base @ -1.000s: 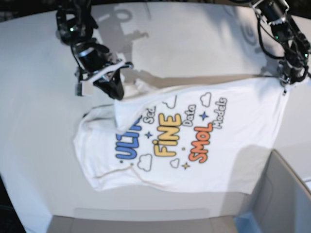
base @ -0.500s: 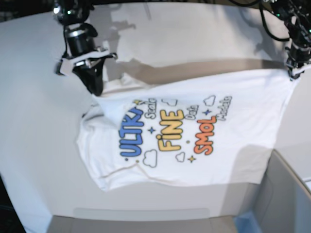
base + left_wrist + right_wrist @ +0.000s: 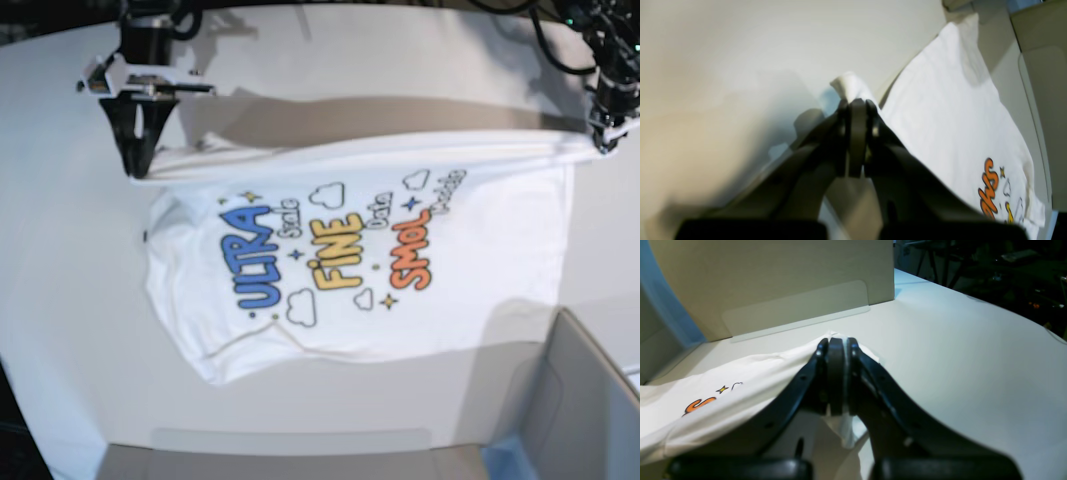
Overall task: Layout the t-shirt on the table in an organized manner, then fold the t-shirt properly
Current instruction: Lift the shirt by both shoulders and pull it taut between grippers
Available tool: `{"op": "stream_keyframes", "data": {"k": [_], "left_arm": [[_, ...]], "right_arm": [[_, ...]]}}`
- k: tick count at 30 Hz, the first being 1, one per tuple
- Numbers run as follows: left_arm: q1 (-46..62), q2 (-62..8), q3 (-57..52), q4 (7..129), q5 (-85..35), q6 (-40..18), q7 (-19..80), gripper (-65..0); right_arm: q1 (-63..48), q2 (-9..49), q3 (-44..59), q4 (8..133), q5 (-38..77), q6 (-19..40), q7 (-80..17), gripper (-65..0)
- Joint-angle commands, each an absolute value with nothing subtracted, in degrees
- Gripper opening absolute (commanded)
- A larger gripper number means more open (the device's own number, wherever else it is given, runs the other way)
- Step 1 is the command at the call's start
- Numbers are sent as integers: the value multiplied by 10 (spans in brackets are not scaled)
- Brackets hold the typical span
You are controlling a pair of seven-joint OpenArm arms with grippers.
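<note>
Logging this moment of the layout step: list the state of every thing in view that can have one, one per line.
t-shirt: print side up, far edge lifted and stretched between both grippers, near part resting on the table.
left gripper: shut on one corner of the t-shirt.
right gripper: shut on the other corner of the t-shirt.
table: partly covered by the t-shirt.
grey box: at the table's near corner, apart from the t-shirt.
</note>
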State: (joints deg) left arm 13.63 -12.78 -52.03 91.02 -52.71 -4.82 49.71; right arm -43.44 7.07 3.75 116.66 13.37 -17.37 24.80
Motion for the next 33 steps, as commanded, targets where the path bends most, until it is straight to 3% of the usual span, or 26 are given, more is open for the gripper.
{"op": "stream_keyframes", "data": {"k": [1, 7, 13, 21, 33], "left_arm": [[136, -145, -530, 920, -517, -44, 467, -650], [137, -145, -531, 920, -517, -44, 495, -650], [137, -146, -545, 921, -517, -44, 512, -650], [133, -146, -559, 985, -516, -43, 524, -650], [97, -149, -523, 983, -514, -39, 524, -650]], "right_arm": [[-444, 62, 43, 1178, 133, -196, 283, -650], [-457, 13, 98, 1178, 114, -197, 291, -650], [-458, 15, 111, 1177, 114, -196, 280, -650], [-425, 30, 109, 1177, 116, -155, 160, -650], [-351, 45, 80, 1178, 116, -123, 22, -650]]}}
